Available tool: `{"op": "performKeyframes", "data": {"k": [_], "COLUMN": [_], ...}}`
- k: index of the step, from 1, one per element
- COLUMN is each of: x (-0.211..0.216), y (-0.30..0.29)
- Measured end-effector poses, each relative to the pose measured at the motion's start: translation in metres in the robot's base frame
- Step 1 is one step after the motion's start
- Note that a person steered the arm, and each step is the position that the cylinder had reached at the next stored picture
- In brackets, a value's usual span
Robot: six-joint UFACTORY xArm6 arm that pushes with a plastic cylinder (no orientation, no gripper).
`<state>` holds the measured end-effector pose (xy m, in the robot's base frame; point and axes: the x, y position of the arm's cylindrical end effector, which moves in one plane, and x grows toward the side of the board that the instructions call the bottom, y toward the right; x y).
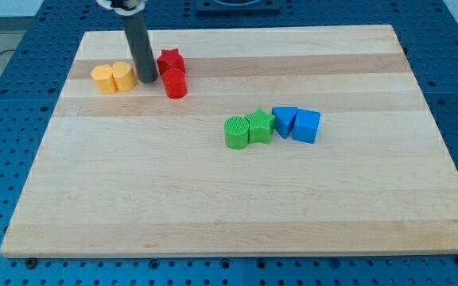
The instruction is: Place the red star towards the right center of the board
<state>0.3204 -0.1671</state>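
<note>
The red star (pixel 170 60) lies near the view's top left of the wooden board (pixel 237 199). A red cylinder (pixel 174 83) touches it just below. My tip (pixel 147 80) stands just left of the red star and the red cylinder, between them and two yellow blocks, very close to the red pieces. The dark rod rises from the tip to the view's top edge.
Two yellow blocks (pixel 102 79) (pixel 122 76) sit side by side left of the tip. Near the board's middle a green cylinder (pixel 235 133), a green star (pixel 259 126), and two blue blocks (pixel 284 121) (pixel 307 126) form a row.
</note>
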Motion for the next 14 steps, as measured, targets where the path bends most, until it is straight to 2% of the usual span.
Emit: {"op": "performKeyframes", "data": {"k": [2,5,6,8,9,10,12,13,14], "x": [-0.036,-0.036,-0.037,-0.034,-0.013,0.007,0.014,0.014,-0.001], "y": [0.007,0.214,0.201,0.122,0.126,0.166,0.288,0.283,0.254]}}
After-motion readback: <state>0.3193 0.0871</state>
